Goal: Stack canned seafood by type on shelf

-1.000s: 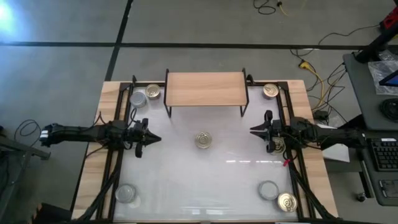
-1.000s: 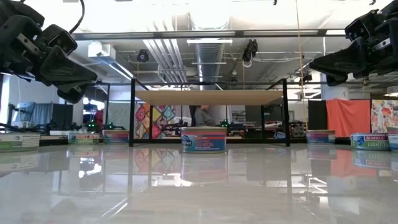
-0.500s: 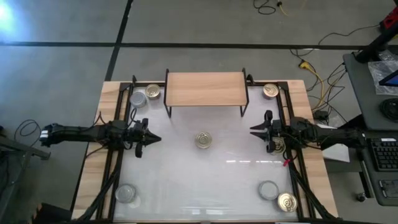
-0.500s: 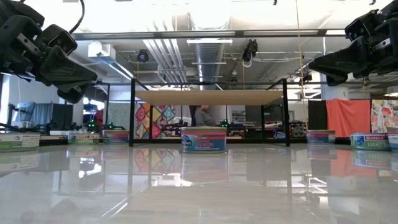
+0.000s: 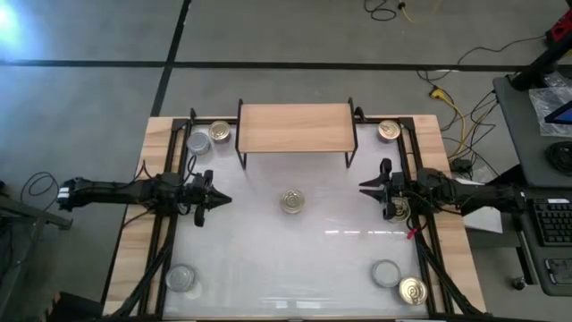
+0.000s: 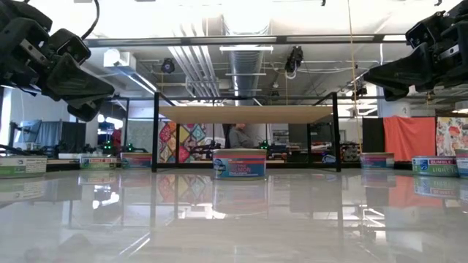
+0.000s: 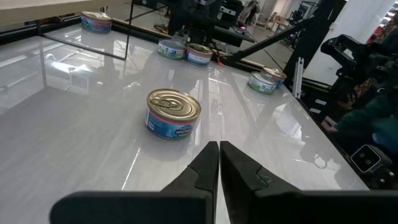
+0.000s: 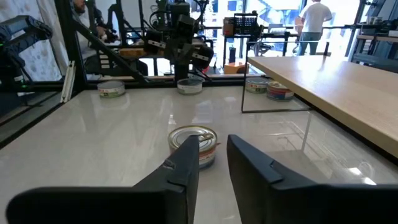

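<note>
Ten tins sit on the white table (image 5: pixel 268 259), none on the shelf (image 5: pixel 295 127), whose wooden top is bare. The shelf stands at the far middle of the table. One gold-lidded tin (image 5: pixel 291 200) sits alone at table centre, in front of the shelf. Far left corner: a silver-lidded tin (image 5: pixel 197 141) touching or just beside a gold one (image 5: pixel 220 131), both left of the shelf. Far right corner: one gold tin (image 5: pixel 388 131) right of the shelf. Near left: a silver tin (image 5: pixel 181 277). Near right: a silver tin (image 5: pixel 385 273) just beside a gold tin (image 5: pixel 412 291) at the table edge. Beneath the arms: one tin at left, two at right.

Left gripper (image 5: pixel 218 199) hangs above the table's left side, pointing inward at the centre tin, well apart from it; fingers (image 7: pixel 205 169) pressed together, empty. Right gripper (image 5: pixel 365 187) hangs mirrored on the right side, pointing inward at the same tin, apart from it; fingers (image 8: pixel 186 163) stand slightly apart, gripping nothing. In the low view both sit raised above the tabletop.
</note>
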`<action>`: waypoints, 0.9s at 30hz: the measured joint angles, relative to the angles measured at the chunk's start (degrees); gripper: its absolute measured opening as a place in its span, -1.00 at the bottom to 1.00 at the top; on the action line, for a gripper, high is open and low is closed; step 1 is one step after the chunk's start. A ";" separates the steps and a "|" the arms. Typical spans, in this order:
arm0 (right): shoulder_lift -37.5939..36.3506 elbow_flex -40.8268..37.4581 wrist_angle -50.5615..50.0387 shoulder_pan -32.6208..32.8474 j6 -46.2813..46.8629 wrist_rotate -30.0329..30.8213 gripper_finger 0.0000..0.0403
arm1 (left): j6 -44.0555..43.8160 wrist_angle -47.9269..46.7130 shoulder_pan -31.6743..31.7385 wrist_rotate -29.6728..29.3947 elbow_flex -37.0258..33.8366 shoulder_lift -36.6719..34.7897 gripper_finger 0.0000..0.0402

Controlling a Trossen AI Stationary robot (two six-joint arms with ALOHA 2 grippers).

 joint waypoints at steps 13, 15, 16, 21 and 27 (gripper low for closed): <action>0.00 0.00 0.00 -0.01 -0.01 0.00 -0.69 | -0.01 0.00 0.00 -0.02 0.00 0.00 -1.00; -0.01 0.01 -0.01 0.01 -0.01 0.00 -0.67 | 1.49 0.34 -0.02 -0.80 0.00 0.02 -1.00; 0.00 0.00 0.00 0.01 -0.01 0.00 -0.66 | 2.87 1.44 -0.02 -2.07 0.00 0.04 -1.00; 0.00 0.00 0.00 0.00 -0.01 0.00 -0.61 | 1.29 17.78 0.00 -8.74 -0.02 0.46 -1.00; 0.00 0.02 -0.02 -0.01 -0.01 0.00 -0.55 | 1.70 36.93 0.00 -10.64 -0.02 0.49 -1.00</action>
